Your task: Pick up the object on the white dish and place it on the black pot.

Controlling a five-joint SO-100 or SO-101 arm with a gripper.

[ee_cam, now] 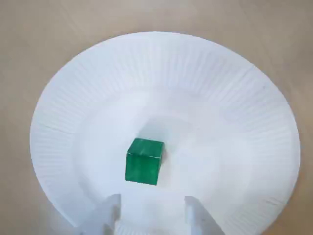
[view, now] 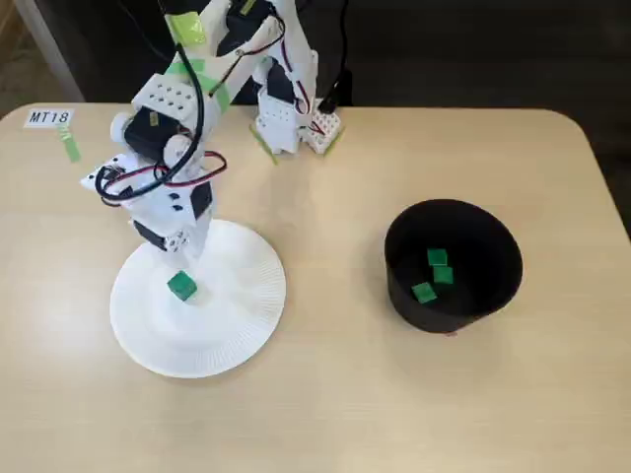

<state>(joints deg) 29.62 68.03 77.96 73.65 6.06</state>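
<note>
The green cube (ee_cam: 144, 161) I am after is sitting on the flat middle of the white paper plate (ee_cam: 230, 88), sitting squarely so one flat face is pointing toward the lens in the wrist view. In the fixed view the same cube (view: 181, 287) is lying a little left of the plate's centre, resting on its own with nothing touching it. My hand (ee_cam: 151, 213) is hovering just short of it in the wrist view, its two white fingertips (ee_cam: 110, 210) standing apart with a gap wider than the cube, and the cube is sitting just beyond that gap, not yet between them. In the fixed view the white arm (view: 168, 187) is leaning down over the plate's upper left rim (view: 251, 325), red and black wires looping round its wrist. The plate is lying on the left half of the pale wooden worktop (view: 325, 394). Well apart from it, to the right, the black pot (view: 452, 266) is standing upright with three more green cubes (view: 436, 275) lying close together on its floor. At the back edge of the worktop the arm's white base (view: 286, 118) is sitting, strips of green tape stuck on the arm above it, and a small white label reading MT18 (view: 49, 117) is stuck near the far left corner.
</note>
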